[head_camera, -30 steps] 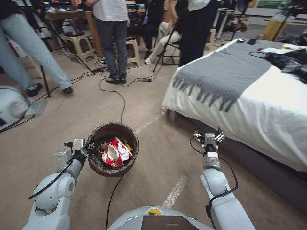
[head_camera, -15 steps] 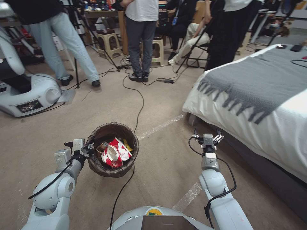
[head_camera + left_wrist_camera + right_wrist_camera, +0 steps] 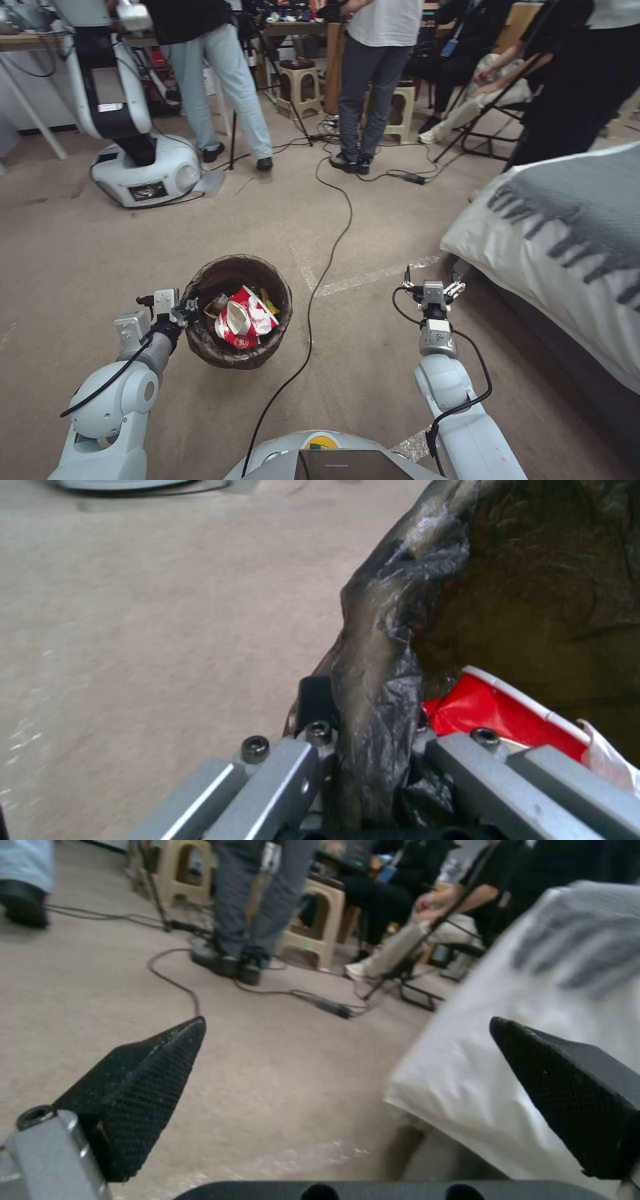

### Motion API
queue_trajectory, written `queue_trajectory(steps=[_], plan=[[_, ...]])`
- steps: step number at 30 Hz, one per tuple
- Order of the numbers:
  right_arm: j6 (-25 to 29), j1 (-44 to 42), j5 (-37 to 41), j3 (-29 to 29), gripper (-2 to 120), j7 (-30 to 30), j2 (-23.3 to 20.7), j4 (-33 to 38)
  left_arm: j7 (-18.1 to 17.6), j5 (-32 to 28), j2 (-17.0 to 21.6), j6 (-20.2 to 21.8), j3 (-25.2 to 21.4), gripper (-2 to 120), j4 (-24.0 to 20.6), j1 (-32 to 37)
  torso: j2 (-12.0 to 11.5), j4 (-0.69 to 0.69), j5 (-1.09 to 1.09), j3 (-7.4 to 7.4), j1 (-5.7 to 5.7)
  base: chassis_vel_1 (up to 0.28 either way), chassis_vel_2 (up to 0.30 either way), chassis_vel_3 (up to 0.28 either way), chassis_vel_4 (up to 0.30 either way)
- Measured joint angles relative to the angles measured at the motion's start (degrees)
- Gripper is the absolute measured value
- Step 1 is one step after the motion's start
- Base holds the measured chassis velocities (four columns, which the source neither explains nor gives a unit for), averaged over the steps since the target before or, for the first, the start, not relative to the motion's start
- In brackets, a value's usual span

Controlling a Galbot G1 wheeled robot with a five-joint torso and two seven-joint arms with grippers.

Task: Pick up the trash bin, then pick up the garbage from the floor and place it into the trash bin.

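The trash bin (image 3: pixel 227 347), lined with a dark brown crinkly bag, hangs off the floor at my lower left. My left gripper (image 3: pixel 189 311) is shut on its left rim (image 3: pixel 377 720), one finger inside and one outside. Inside the bin lies garbage (image 3: pixel 241 321): crushed red-and-white paper bowls (image 3: pixel 507 715), a yellow wrapper and a tan scrap. My right gripper (image 3: pixel 430 279) hovers open over bare carpet, its two black fingertips (image 3: pixel 143 1075) spread wide with nothing between them.
A white bed with a grey fringed throw (image 3: pixel 567 247) stands close on the right. A black cable (image 3: pixel 327 260) runs across the carpet between my arms. Another white robot base (image 3: pixel 143 170) stands far left, with people and stools (image 3: pixel 303 87) behind.
The whole head view has swung leftward: the bed slid to the right edge and the other robot base came into view. Both arms and the held bin keep their places relative to me.
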Motion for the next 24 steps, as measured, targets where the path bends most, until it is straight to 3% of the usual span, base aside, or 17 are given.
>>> queue_trajectory(steps=[14,20,24], plan=[[0.04,0.17,0.05,-0.02,100,-0.05,-0.10,-0.55,0.37,-0.19,-0.02,-0.08,0.42,0,-0.91,-0.02,0.00,0.03,0.00,0.00,0.00,0.110,0.105,0.105,0.111],[0.07,0.16,0.05,-0.15,100,-0.05,0.02,-0.75,-2.12,-8.18,1.10,2.27,2.00,0,-3.01,0.13,0.00,-0.03,0.00,0.00,0.00,0.015,0.008,0.009,0.011],[0.08,0.15,0.06,-0.16,100,-0.04,-0.02,-0.81,-3.32,-8.58,2.30,2.29,2.50,0,-3.37,0.07,0.00,-0.02,0.00,0.00,0.00,0.000,0.000,0.000,0.000]])
